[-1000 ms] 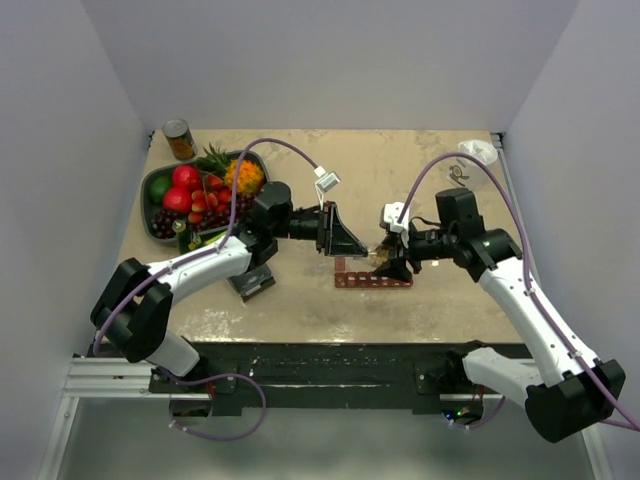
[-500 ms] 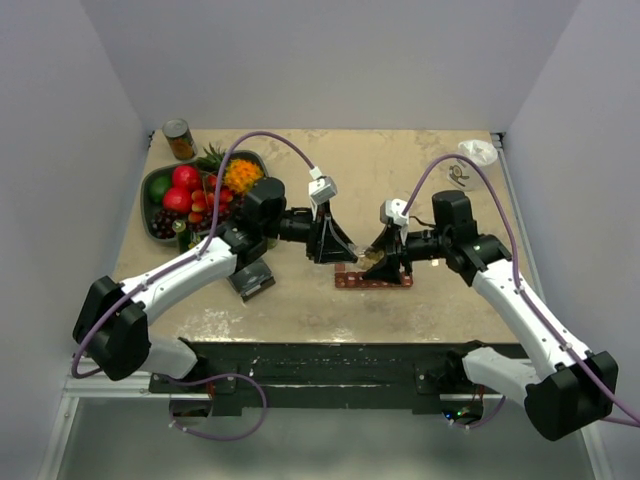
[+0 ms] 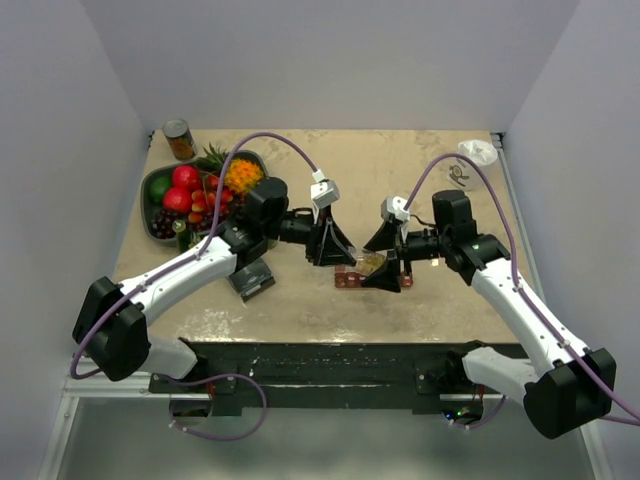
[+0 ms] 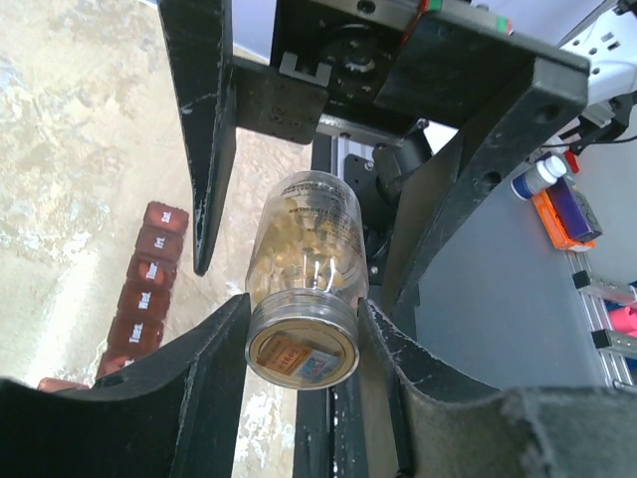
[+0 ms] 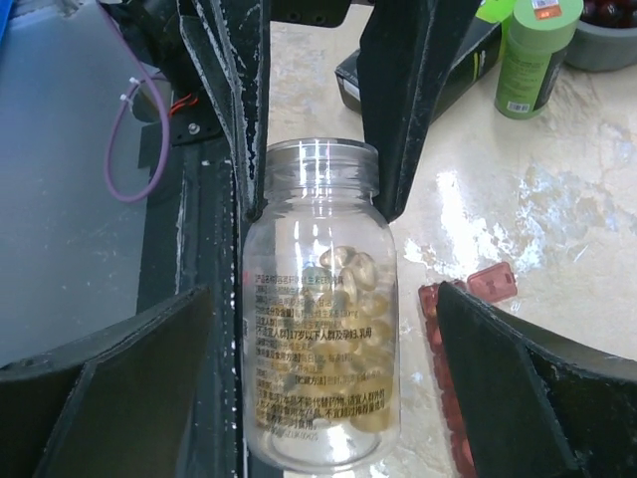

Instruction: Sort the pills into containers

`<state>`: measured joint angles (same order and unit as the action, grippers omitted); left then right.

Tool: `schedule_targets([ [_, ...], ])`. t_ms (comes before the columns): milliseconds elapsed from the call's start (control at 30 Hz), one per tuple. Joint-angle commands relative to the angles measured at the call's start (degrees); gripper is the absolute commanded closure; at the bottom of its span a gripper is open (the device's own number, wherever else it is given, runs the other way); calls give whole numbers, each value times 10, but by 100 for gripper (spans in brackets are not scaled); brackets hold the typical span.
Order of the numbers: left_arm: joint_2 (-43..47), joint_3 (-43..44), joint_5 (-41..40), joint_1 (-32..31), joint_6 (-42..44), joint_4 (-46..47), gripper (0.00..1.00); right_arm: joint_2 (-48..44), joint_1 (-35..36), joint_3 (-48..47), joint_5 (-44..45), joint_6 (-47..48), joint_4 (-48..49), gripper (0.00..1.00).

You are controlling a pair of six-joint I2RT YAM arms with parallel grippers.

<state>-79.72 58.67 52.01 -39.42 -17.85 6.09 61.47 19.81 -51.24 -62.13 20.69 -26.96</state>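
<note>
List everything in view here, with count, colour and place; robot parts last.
pill bottle: one, clear, uncapped, between the two tools
pills: many, golden, inside the bottle; uncountable
containers: one dark red strip, on the table beneath the tools
fruit bowl: one, grey, far left
can: one, orange-brown, far left corner
black box: one, beside the left arm
green cylinder: one, near the bowl
pale object: one, far right corner; too small to tell
left tool: shut on the pill bottle
right tool: open, fingers either side of the bottle, not touching
</note>
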Motion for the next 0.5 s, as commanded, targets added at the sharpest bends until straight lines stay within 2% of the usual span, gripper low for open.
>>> schedule_targets([
  [0,13,11,-2,14,29,-27,100,-12,-3,-12,17,7,-17,1],
  [133,33,-8,-20,34,33,-60,100,-24,-7,-4,49,43,-29,1],
  [200,46,-9,-37,43,51,-107,100,-32,-10,-1,70,58,-34,1],
  [333,67,-9,-131,61,82,-212,100,-50,-28,7,111,111,-56,1],
  [467,94,-9,-224,64,86,-270,100,-69,-67,29,147,107,-28,1],
])
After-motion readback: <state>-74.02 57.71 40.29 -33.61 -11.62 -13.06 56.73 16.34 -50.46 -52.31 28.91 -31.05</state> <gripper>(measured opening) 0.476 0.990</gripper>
